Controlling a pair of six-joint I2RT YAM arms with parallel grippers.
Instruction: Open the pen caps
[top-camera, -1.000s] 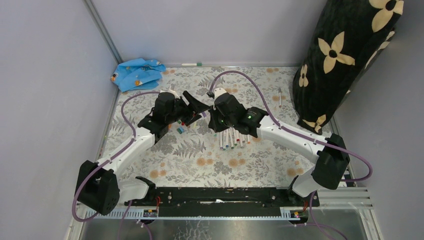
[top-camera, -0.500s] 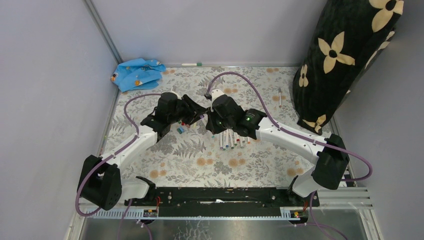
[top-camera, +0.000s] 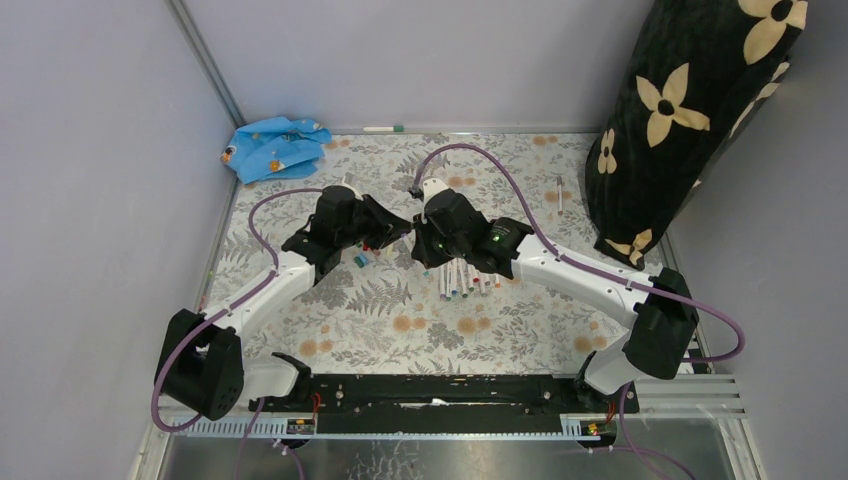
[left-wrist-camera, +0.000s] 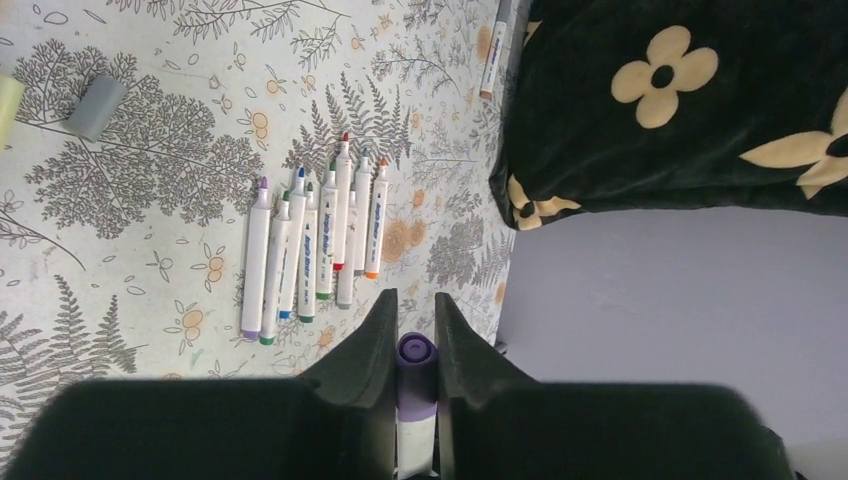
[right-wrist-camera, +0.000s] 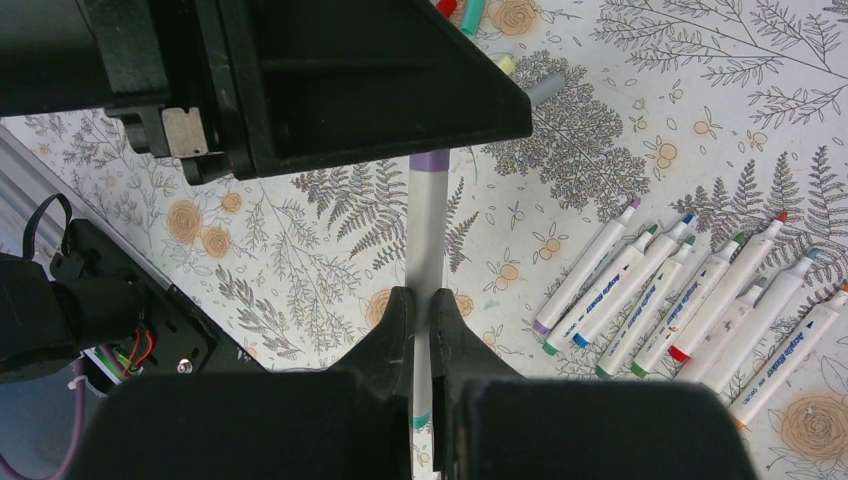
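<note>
Above the middle of the flowered mat, my two grippers meet tip to tip. My right gripper (right-wrist-camera: 421, 295) is shut on the white barrel of a pen (right-wrist-camera: 427, 230). The pen's purple cap (left-wrist-camera: 416, 360) sits between the jaws of my left gripper (left-wrist-camera: 410, 300), which press on both of its sides. In the top view the left gripper (top-camera: 398, 228) and right gripper (top-camera: 415, 232) hide the held pen. Several uncapped pens (top-camera: 465, 278) lie in a row under the right arm, also in both wrist views (left-wrist-camera: 310, 250) (right-wrist-camera: 690, 300). Loose caps (top-camera: 360, 255) lie under the left gripper.
A blue cloth (top-camera: 275, 147) lies at the back left corner. A black bag with cream flowers (top-camera: 690, 120) stands at the back right. One pen (top-camera: 382, 128) lies along the back wall and another (top-camera: 559, 193) near the bag. A grey cap (left-wrist-camera: 95, 105) rests on the mat.
My left gripper's jaws have come together from wide open onto the purple cap. The right gripper kept its hold on the pen.
</note>
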